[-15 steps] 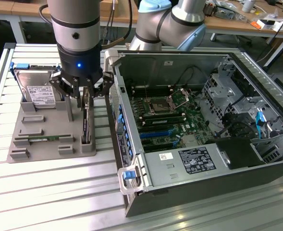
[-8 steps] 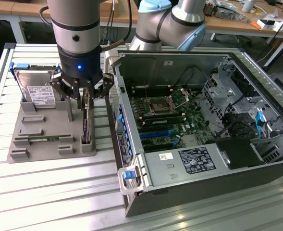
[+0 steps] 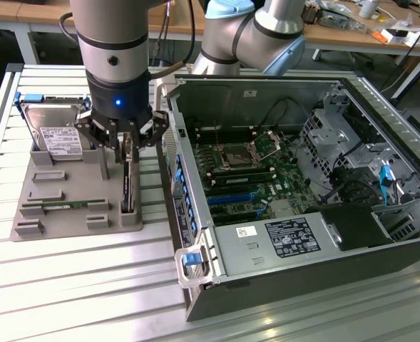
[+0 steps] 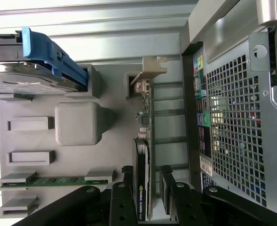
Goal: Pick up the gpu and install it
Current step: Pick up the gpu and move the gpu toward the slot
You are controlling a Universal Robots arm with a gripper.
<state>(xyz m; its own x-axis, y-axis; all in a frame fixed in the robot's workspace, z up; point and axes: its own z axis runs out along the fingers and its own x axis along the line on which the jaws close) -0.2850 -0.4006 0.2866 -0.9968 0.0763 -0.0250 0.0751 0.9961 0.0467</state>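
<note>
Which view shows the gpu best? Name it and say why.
The wrist view: the gpu stands on edge in the grey holder, its silver bracket and board plain, between the gripper's fingers. In the exterior view the gripper hides its upper part; a thin dark edge shows.

The gripper straddles the graphics card, with a gap showing beside one finger. The card stands on edge in a grey holder, its metal bracket at the end far from the gripper. A computer case lies to one side of the gripper, a memory stick and hard drive to the other.
</note>
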